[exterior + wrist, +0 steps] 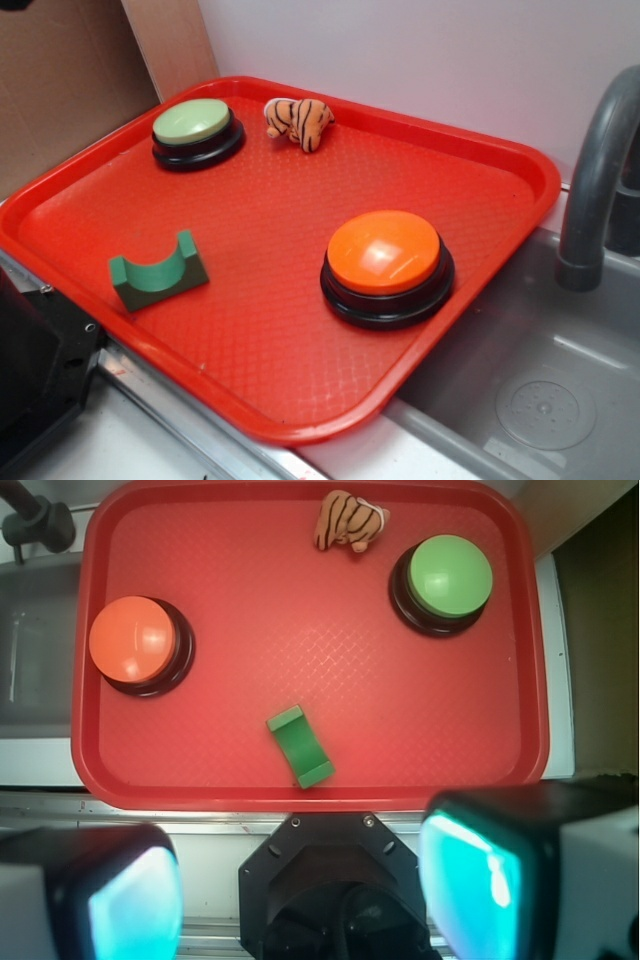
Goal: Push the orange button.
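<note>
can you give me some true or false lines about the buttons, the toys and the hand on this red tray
1. The orange button sits near the tray edge closest to the sink. True.
2. The plush tiger lies on top of the green button. False: it lies on the red tray beside that button, apart from it.
3. The hand is pressing the orange button. False: in the wrist view its fingers are wide apart, short of the tray's near edge, touching nothing.
4. A green curved block lies on the tray, apart from both buttons. True.
5. Both buttons have black bases. True.
6. The orange button lies in the sink. False: it sits on the tray.
</note>
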Available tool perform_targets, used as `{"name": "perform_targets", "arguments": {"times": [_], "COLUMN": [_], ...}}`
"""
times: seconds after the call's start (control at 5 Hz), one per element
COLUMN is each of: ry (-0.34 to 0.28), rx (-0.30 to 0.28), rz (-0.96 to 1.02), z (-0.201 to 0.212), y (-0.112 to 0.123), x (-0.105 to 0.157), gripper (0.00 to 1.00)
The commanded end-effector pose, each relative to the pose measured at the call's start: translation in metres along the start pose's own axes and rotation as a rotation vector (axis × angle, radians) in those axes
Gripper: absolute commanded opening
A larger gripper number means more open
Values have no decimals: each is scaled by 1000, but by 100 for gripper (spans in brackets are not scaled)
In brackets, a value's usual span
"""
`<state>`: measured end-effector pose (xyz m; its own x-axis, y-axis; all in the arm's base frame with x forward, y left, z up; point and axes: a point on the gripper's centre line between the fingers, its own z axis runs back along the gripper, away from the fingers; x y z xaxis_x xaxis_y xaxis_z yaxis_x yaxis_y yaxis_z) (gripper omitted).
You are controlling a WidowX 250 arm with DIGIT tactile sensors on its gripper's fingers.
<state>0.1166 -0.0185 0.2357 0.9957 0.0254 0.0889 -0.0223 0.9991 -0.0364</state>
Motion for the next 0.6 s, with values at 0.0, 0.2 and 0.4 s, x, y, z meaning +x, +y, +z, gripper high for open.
{"name": "perform_targets", "arguments": {"times": [0.0, 0.2, 0.4], "ry": [0, -60, -41], "rx": [0, -46, -34], "rz": [0, -250, -503], "z": [0, -42, -86], "y": [0, -45, -90], "x": [0, 45, 78], "gripper": [100, 100, 100]}}
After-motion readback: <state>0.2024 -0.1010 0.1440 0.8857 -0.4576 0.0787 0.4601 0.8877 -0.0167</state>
